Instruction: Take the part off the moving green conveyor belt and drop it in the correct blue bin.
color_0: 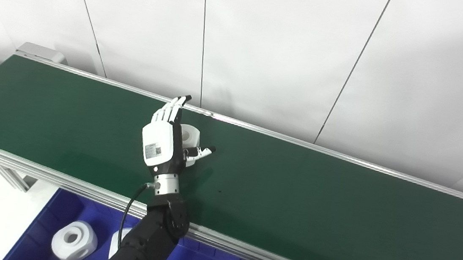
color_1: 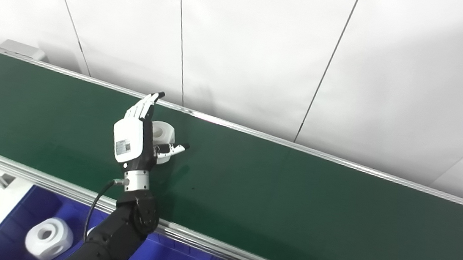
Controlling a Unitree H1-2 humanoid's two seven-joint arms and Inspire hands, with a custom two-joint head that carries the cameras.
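The left hand reached up over the green belt, its fingers straight and held side by side, the thumb spread away to the right, gripping nothing. The white part, a rounded block with a hole through it, lay on the belt just beside the palm, between fingers and thumb; whether it touched the hand could not be told. In the blue bin below the belt's near rail lay another white part. The right hand was out of sight.
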